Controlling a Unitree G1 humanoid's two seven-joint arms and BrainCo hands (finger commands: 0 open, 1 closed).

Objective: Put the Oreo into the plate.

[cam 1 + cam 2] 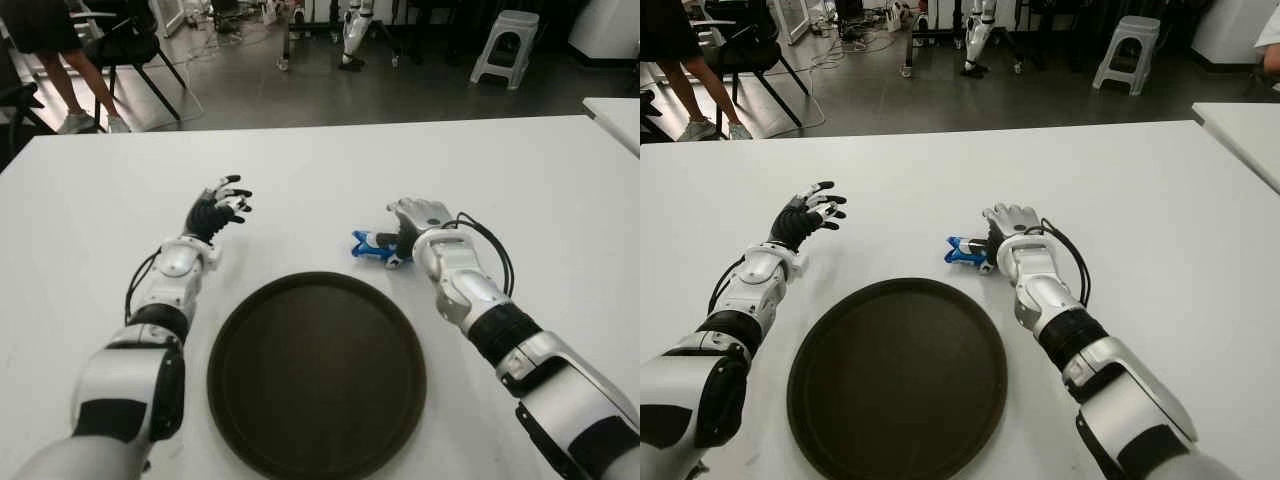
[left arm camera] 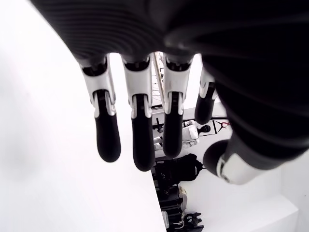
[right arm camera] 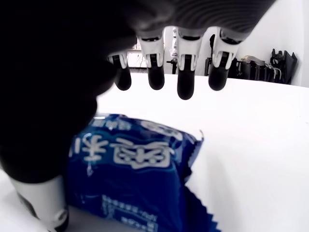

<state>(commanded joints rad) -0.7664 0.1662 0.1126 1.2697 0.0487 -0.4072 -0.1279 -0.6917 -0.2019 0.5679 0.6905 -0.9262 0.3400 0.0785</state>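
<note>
Oreo pack (image 1: 375, 246), blue wrapper, lies on the white bench (image 1: 520, 190) just beyond the far right rim of the plate (image 1: 316, 372), not in it. Right robot hand (image 1: 415, 222) is at the pack's right side, touching or nearly touching; right wrist view shows the pack (image 3: 137, 179) under the palm, thumb down beside its edge, four fingers (image 3: 186, 79) extended above and clear of the wrapper, so hand open, not gripping. Plate is dark, round, nothing in it, sits near the bench front edge between the two arms. Left robot hand (image 1: 220, 208) shows left of the plate's far side, well apart from the pack, fingers (image 2: 140, 140) spread and loosely bent, holding nothing. Beyond the bench: grey floor, a white stool (image 1: 506, 45), chair legs and a person's legs (image 1: 70, 75) at far left
</note>
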